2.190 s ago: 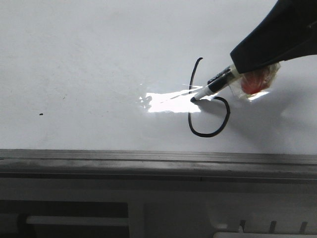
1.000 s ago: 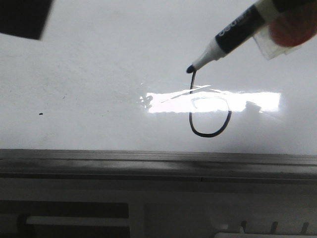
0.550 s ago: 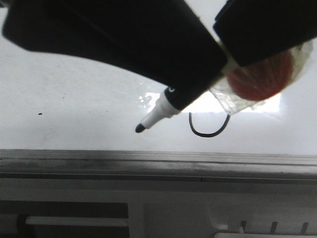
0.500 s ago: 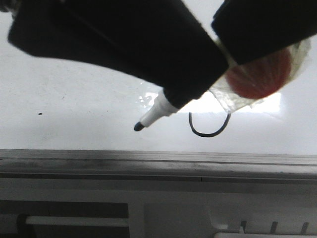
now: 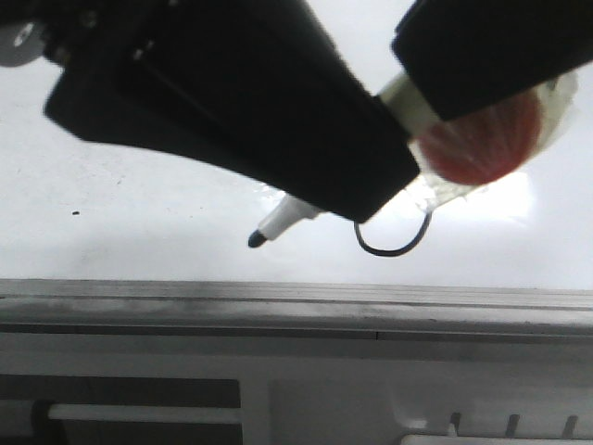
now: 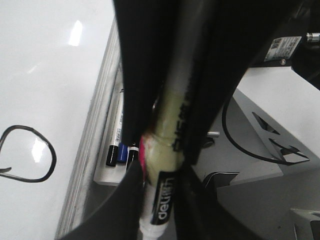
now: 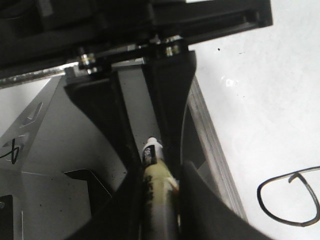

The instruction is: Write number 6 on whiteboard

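Note:
The whiteboard (image 5: 139, 167) lies flat with its grey bottom rim (image 5: 278, 301) nearest me. Only the lower loop of the number 6 (image 5: 394, 252) shows; my arms hide its stem. The loop also shows in the left wrist view (image 6: 52, 159) and the right wrist view (image 7: 260, 192). The black marker (image 5: 278, 222) hangs above the board, tip pointing left. My left gripper (image 5: 371, 185) is shut on its front part (image 6: 162, 195). My right gripper (image 5: 435, 102) is shut on its taped rear part (image 7: 157, 195).
A small black speck (image 5: 76, 214) sits on the board's left. A red lump under clear tape (image 5: 477, 139) sticks to the marker. Spare markers (image 6: 117, 150) lie in a tray beyond the board's rim. Grey robot base parts (image 6: 280, 150) lie below.
My right gripper lifted the marker off the finished 6 and carried it up towards the camera. My left gripper came in from the left and took hold of the marker's front part.

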{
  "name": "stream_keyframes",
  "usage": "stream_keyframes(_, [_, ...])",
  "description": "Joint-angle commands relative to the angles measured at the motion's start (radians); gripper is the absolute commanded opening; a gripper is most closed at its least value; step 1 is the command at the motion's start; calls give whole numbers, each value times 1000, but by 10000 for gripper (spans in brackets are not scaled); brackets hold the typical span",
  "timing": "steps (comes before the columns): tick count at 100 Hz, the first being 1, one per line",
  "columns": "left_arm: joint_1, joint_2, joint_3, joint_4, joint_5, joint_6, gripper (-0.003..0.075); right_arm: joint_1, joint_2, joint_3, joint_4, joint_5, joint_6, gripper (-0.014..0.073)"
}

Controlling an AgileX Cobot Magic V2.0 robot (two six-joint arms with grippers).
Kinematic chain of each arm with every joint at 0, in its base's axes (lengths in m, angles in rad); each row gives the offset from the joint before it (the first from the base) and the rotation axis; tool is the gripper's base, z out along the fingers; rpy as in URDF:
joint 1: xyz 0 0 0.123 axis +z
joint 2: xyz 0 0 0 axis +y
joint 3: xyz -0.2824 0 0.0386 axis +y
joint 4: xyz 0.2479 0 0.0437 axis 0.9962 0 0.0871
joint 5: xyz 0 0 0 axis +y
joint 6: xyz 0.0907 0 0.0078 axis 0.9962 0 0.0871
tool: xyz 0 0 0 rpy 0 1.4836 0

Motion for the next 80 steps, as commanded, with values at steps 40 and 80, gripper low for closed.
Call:
stream_keyframes(40, [0, -14, -32, -37, -24, -36, -19, 1, -6, -35, 46, -43, -12, -64])
stream_keyframes(80, [0, -15, -32, -37, -22, -36, -19, 1, -26, -35, 42, -156, -12, 583])
